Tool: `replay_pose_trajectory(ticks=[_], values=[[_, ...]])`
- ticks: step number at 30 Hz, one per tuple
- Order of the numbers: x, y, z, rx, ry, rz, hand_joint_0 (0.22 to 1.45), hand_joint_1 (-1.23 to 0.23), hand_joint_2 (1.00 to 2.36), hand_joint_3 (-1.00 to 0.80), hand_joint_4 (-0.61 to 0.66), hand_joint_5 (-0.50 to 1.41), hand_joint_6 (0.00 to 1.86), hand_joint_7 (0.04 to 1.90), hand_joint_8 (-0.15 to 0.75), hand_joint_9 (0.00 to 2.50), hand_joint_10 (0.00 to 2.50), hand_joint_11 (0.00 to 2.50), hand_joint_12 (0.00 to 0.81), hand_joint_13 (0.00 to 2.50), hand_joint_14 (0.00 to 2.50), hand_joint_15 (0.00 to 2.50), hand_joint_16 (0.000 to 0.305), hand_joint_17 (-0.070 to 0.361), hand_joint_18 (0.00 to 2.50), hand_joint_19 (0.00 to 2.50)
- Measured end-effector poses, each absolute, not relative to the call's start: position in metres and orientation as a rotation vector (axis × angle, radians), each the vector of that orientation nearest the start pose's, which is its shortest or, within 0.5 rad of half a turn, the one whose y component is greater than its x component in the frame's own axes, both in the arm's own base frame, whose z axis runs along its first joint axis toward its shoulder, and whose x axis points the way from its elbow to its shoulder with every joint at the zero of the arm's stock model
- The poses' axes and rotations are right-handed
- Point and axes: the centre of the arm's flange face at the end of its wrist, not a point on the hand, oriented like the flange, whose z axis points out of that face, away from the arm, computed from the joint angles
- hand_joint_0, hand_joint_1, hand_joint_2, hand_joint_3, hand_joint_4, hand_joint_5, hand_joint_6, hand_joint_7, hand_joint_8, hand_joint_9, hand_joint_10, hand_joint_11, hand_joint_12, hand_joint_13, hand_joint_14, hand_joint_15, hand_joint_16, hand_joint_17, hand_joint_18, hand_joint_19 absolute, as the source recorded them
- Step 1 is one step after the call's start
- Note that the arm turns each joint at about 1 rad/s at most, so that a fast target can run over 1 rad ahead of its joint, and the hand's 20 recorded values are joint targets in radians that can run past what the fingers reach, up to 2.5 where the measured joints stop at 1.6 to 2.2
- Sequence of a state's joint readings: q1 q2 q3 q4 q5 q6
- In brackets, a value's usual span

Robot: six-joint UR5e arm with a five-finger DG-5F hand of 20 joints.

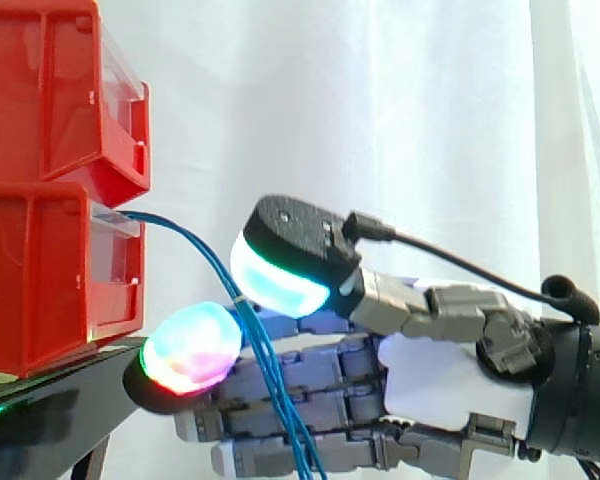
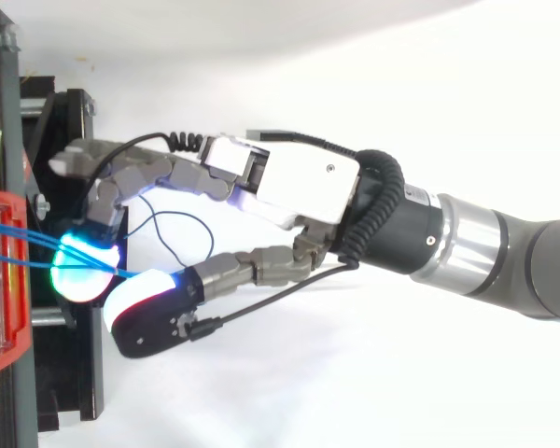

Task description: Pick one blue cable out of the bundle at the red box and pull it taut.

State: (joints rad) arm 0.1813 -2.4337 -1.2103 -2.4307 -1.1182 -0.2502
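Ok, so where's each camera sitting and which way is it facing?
Side view: beside the work, level with it, facing the stacked red bins; the hand enters from the right.
Top view: overhead, looking down; the hand and arm reach in from the right toward the red bins at the left edge.
Shared: hand, red bins, blue cables.

The hand [image 2: 303, 182] has a white palm shell [image 1: 450, 385], grey segmented fingers [image 2: 252, 266] with black-backed pads [image 1: 190, 350] glowing cyan and magenta, and behind the shell a black wrist [image 2: 401, 229] and silver-grey arm [image 2: 532, 266].

Glossy red plastic bins [image 1: 50, 270], smooth blue cables [image 1: 265, 350], shiny black stand [image 1: 50, 400]
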Motion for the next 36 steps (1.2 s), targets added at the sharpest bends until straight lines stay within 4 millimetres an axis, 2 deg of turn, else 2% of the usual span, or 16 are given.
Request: replay_pose_trajectory(ticks=[7, 16, 17, 28, 36], values=[[0.79, -0.042, 0.166, 1.062, 1.009, 0.866, 0.52, -0.61, 1.0, -0.5, 0.21, -0.22, 0.82, 0.73, 0.279, 0.12, 0.0, 0.08, 0.396, 0.02, 0.0, 0.17, 0.059, 0.133, 0.04, 0.2], [0.79, -0.043, 0.166, 1.045, 1.026, 0.87, 0.54, -0.59, 1.0, -0.46, 0.21, -0.21, 0.81, 0.74, 0.277, 0.13, 0.0, 0.07, 0.393, 0.03, 0.0, 0.17, 0.058, 0.131, 0.05, 0.21], [0.79, -0.043, 0.166, 1.044, 1.027, 0.872, 0.54, -0.63, 1.0, -0.45, 0.21, -0.19, 0.78, 0.8, 0.29, 0.19, 0.0, 0.02, 0.402, 0.08, 0.0, 0.13, 0.059, 0.134, 0.13, 0.15], [0.79, -0.038, 0.178, 1.029, 1.033, 0.887, 0.6, -0.66, 1.02, -0.21, 0.17, -0.2, 0.86, 0.82, 0.283, 0.23, 0.0, 0.01, 0.388, 0.13, 0.0, 0.11, 0.057, 0.128, 0.2, 0.11], [0.79, -0.034, 0.179, 1.029, 1.042, 0.89, 0.6, -0.67, 1.02, -0.15, 0.17, -0.2, 0.89, 0.81, 0.284, 0.24, 0.0, 0.03, 0.388, 0.13, 0.0, 0.1, 0.057, 0.128, 0.2, 0.11]])
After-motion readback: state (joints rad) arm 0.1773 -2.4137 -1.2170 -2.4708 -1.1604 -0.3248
